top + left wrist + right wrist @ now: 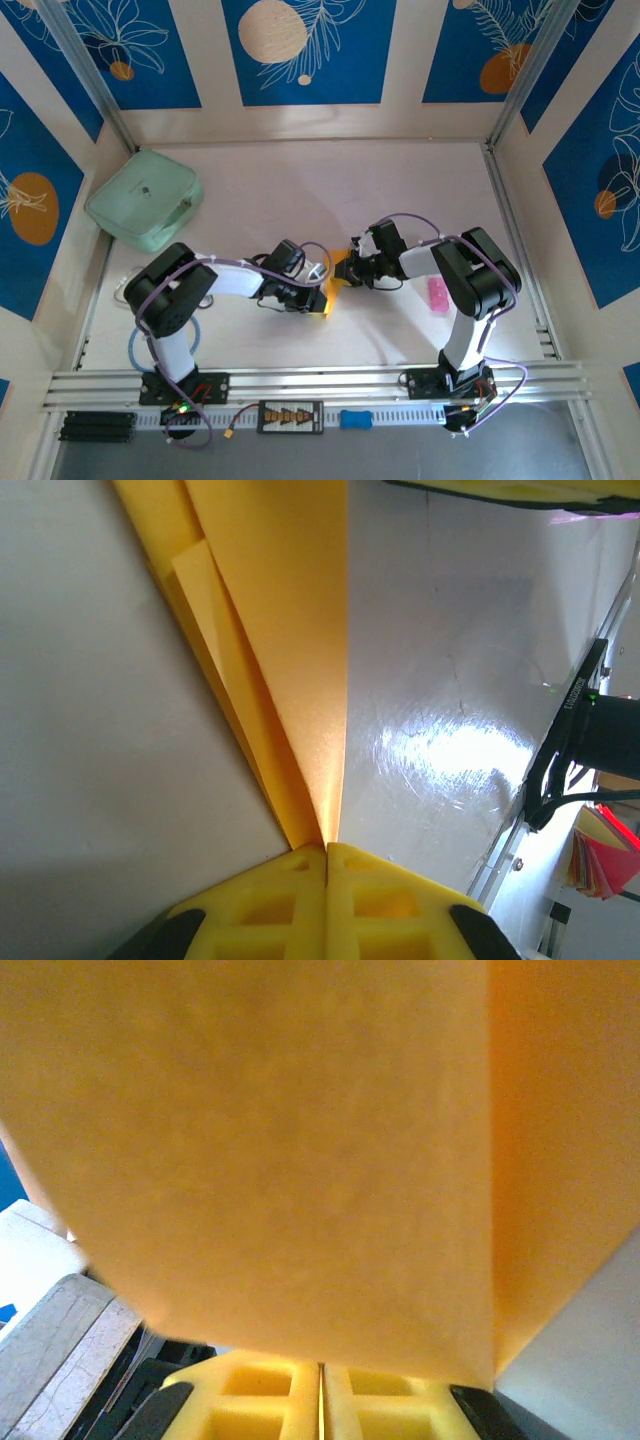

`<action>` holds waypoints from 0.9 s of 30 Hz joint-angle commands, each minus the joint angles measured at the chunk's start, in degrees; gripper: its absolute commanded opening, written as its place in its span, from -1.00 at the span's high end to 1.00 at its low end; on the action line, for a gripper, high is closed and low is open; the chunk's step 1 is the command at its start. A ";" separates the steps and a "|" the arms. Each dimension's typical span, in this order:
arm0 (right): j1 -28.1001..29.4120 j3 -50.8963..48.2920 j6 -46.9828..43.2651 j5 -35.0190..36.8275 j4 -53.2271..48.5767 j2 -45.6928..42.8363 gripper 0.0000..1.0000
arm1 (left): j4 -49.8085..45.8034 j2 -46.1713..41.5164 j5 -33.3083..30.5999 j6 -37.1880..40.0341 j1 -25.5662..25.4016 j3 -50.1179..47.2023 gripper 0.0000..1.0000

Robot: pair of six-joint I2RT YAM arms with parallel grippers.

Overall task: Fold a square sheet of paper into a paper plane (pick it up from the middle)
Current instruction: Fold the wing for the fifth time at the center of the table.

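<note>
Where jaws meet shut, left gripper [326,848], right gripper [321,1365] pinching orange paper [280,630] (bracket [575,695] print illegible)

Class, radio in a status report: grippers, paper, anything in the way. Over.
Left gripper shut on folded orange paper. Right gripper shut on it too. Green case, pink object well clear. Over.

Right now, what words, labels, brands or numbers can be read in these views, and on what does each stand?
No text reads cleanly here.
White lettering on the black bracket at the table edge: too blurred to read.
Small dark mark on the mint-green case: too small to read.
The orange-yellow paper: no print on it.
</note>
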 commanded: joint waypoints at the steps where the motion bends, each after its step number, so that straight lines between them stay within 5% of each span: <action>1: -0.08 -2.02 0.68 9.21 -7.81 2.41 0.77 | -7.51 -0.40 0.33 0.88 -1.45 -2.13 0.81; 6: -0.06 -2.15 0.77 9.20 -7.81 2.30 0.77 | -7.31 -0.76 0.49 0.77 -1.50 -2.37 1.00; 12: -0.15 -2.57 0.80 9.38 -8.11 1.55 0.78 | -7.00 -0.76 0.44 0.50 -1.57 -2.48 0.81; 18: -0.22 -2.94 1.06 9.47 -7.53 1.51 0.78 | -6.56 -1.04 0.58 0.26 -1.63 -2.92 1.00; 22: -0.18 -3.10 1.00 9.64 -7.74 1.29 0.77 | -6.13 -2.58 0.32 -0.35 -1.63 -3.84 0.71; 27: -0.23 -3.14 1.23 9.65 -7.66 1.16 0.78 | -6.07 -7.14 -1.89 -1.71 -1.64 -5.51 0.63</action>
